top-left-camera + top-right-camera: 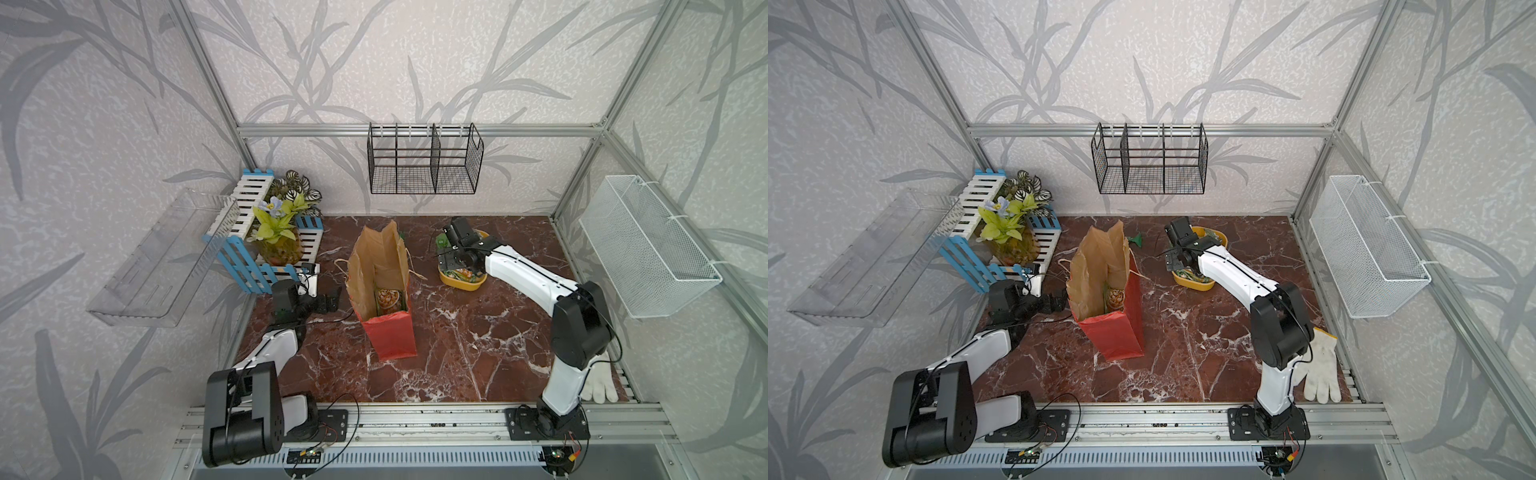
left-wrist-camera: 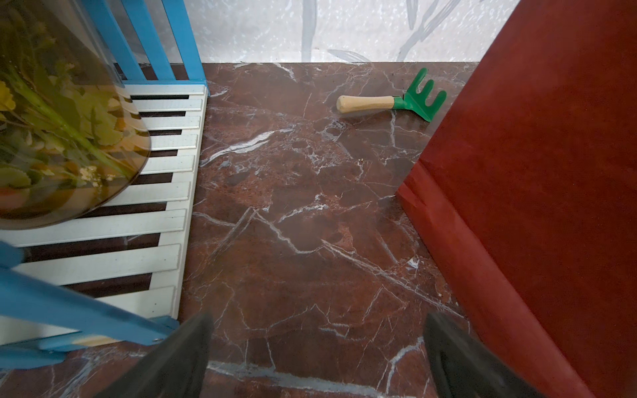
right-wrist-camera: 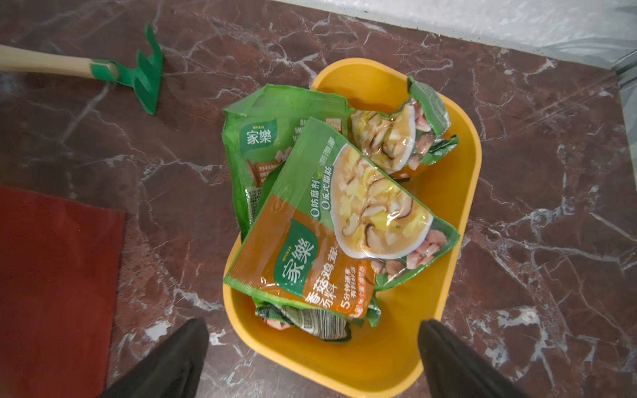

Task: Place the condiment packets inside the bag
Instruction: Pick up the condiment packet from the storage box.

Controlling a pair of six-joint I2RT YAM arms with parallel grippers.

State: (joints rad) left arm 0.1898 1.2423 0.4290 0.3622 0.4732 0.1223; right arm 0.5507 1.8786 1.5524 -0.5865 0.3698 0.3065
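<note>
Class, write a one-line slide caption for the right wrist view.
Open right end effector hovers over green condiment packets heaped in a yellow tub, green rake and red bag nearby.

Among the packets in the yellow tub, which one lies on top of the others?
The packet with the orange corner and full soup-bowl picture: it lies uncovered across the rest, which are partly hidden beneath it.
</note>
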